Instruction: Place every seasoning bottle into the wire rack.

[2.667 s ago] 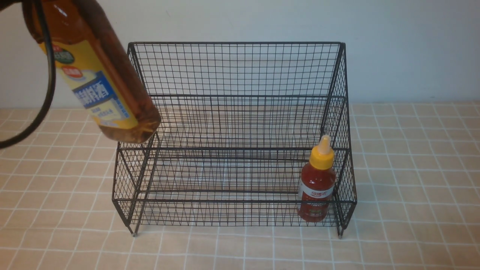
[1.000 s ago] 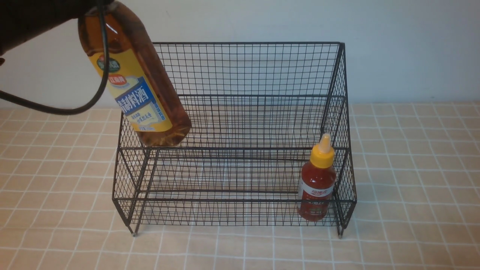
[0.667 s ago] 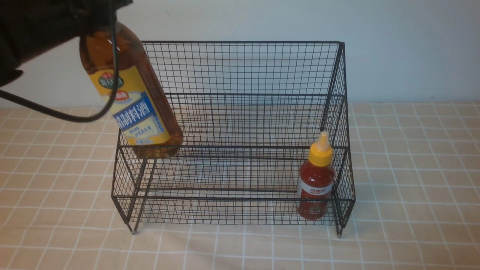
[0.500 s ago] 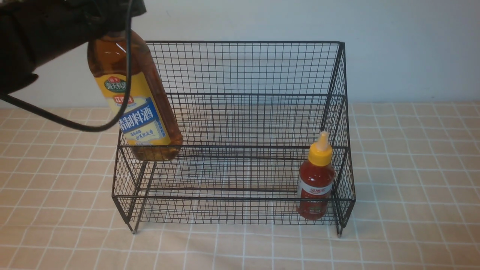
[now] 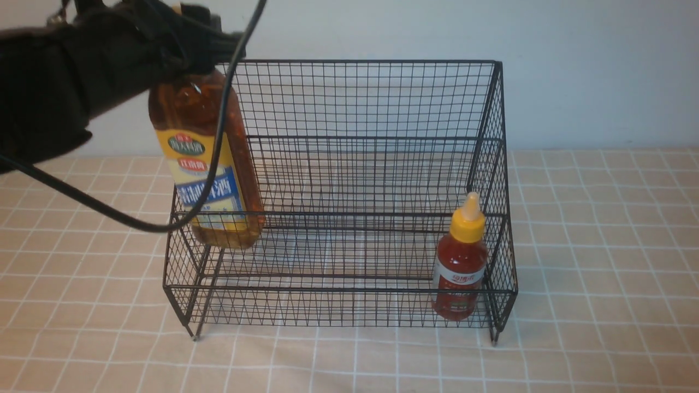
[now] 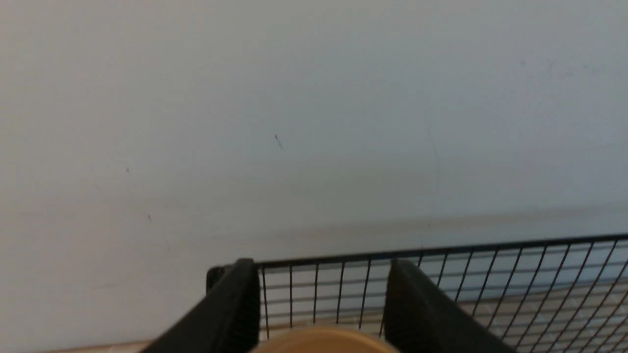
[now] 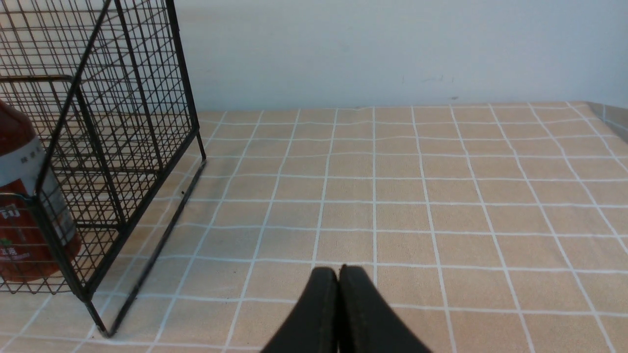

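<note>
My left gripper [image 5: 210, 46] is shut on the neck of the large amber bottle [image 5: 205, 164], which has a yellow-blue label. The bottle hangs nearly upright at the left end of the black wire rack [image 5: 349, 98], its base just below and behind the upper tier's front rail. In the left wrist view its gold cap [image 6: 324, 342] sits between the gripper's fingers [image 6: 235, 304] with the rack's top rim [image 6: 490, 245] behind. The small red sauce bottle [image 5: 460, 265] with a yellow nozzle cap stands in the lower tier at the right end, also seen in the right wrist view [image 7: 22, 206]. My right gripper [image 7: 338, 269] is shut and empty above the tablecloth.
The rack stands on a beige checked tablecloth [image 5: 600, 245] against a pale wall [image 5: 573, 71]. A black cable [image 5: 215, 164] from my left arm loops in front of the amber bottle. The rack's right side [image 7: 122, 122] is close to my right gripper.
My left arm has carried the amber bottle rightward and down over the rack's left end, and the bottle has swung from a strong tilt to nearly upright. The red bottle has not moved.
</note>
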Action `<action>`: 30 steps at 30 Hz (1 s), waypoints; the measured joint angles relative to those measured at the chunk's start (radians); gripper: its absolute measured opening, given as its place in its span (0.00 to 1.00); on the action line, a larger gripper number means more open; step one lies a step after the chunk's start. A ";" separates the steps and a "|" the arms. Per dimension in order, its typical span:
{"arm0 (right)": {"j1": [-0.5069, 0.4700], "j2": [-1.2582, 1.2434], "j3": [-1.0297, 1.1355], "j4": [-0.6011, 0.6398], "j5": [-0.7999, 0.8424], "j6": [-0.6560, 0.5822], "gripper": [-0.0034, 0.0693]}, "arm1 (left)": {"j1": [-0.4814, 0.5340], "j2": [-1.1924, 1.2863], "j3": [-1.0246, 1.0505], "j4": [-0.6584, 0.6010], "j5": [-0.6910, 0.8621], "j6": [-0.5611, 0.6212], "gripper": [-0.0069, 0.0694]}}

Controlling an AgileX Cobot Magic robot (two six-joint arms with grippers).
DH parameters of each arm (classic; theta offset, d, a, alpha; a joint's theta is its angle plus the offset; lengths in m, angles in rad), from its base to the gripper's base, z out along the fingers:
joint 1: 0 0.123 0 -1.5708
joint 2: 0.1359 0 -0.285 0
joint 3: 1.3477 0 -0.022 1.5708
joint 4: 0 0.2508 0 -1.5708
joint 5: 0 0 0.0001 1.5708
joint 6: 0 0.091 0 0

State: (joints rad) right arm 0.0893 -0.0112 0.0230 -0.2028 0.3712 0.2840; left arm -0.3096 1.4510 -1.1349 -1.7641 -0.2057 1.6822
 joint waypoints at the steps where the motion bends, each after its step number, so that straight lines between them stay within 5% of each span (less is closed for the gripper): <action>1: 0.000 0.000 0.000 0.000 0.000 0.000 0.03 | -0.002 0.002 0.007 0.000 -0.003 0.000 0.49; 9: 0.000 0.000 0.000 0.000 0.000 0.000 0.03 | -0.012 0.002 0.048 0.001 -0.007 0.012 0.53; 16: 0.000 0.000 0.000 0.000 0.000 0.000 0.03 | -0.052 -0.053 0.035 0.005 -0.008 0.137 0.72; 22: 0.000 0.000 0.000 0.000 0.000 0.000 0.03 | -0.052 -0.119 0.035 0.006 -0.011 0.154 0.73; 27: 0.000 0.000 0.000 0.000 0.000 -0.006 0.03 | -0.052 -0.219 0.035 0.006 -0.011 0.166 0.62; 30: 0.000 0.000 0.000 0.000 0.000 -0.014 0.03 | -0.052 -0.293 0.035 0.006 -0.011 0.166 0.44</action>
State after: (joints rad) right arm 0.0893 -0.0112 0.0230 -0.2028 0.3712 0.2700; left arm -0.3615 1.1580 -1.0997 -1.7580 -0.2166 1.8479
